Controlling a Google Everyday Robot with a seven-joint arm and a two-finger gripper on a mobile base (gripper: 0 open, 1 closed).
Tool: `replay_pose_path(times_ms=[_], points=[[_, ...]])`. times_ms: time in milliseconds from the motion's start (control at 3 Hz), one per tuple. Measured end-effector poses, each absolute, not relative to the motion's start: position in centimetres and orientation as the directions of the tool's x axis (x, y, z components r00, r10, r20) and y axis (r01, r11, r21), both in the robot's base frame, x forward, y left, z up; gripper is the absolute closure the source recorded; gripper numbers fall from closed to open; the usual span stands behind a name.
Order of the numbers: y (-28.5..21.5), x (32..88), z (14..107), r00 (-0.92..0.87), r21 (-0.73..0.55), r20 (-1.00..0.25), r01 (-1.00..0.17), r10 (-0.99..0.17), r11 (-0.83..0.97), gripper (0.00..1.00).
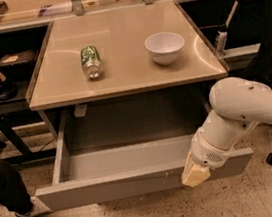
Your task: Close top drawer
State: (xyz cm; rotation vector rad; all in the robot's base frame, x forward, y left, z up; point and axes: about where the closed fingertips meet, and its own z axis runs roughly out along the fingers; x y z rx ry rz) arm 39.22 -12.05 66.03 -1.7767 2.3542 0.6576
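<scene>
Most of the job is ahead of you: the top drawer [111, 187] stands pulled well out from under the table [121, 77], with its whole bare floor showing, so as far as this view tells, only a little of the closing is done.

The gripper [196, 174] sits low at the near face of the drawer front, towards that front's right end as the camera sees it. It looks to be touching the front or just short of it, and you cannot be sure which from here. Whether it is open or closed you cannot tell either, as only its pale tip shows below the white arm [246, 105]. It does not seem to be holding anything.

From the gripper, the drawer front runs away to the left across the picture, and the open box of the drawer lies just behind it. The table top is above and beyond the gripper, with a bowl [165, 47] almost straight above and a can [90, 61] on its side up and to the left. Both are well apart from the gripper.

What is left, by my reading, is most of the push: press the front straight inward until it meets the frame. Because the contact point is off to one end, watch for the drawer skewing.
</scene>
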Motion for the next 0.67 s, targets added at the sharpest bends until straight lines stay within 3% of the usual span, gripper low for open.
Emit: replay_pose_path(times_ms=[333,667], points=[[-11.65,40.35,66.56,-0.288,0.248,-0.362,-0.947,-0.887,0.206,1.00],[-11.65,40.36,66.57,-0.288,0.248,-0.362,-0.947,-0.887,0.206,0.81]])
